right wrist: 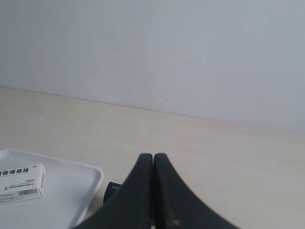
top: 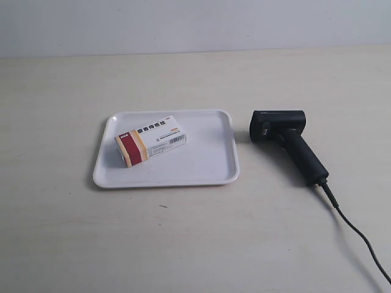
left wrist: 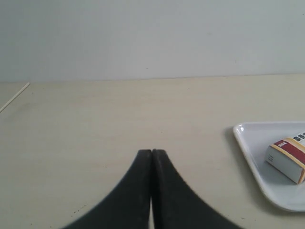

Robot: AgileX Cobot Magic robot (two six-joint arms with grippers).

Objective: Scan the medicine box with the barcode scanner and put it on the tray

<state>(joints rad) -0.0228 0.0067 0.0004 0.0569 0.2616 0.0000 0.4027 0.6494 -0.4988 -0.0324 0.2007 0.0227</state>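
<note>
medicine box (top: 150, 140): I see it lying flat inside the tray (top: 208, 168)
barcode scanner (top: 287, 139): on desk (top: 195, 244), just beside tray
left hand (left wrist: 151, 152): fingers together, empty
right hand (right wrist: 153, 156): fingers together, empty

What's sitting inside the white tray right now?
Only the medicine box lies flat inside the tray, toward one side, barcode facing front. The tray floor beneath the box is covered, so nothing there can be checked.
</note>
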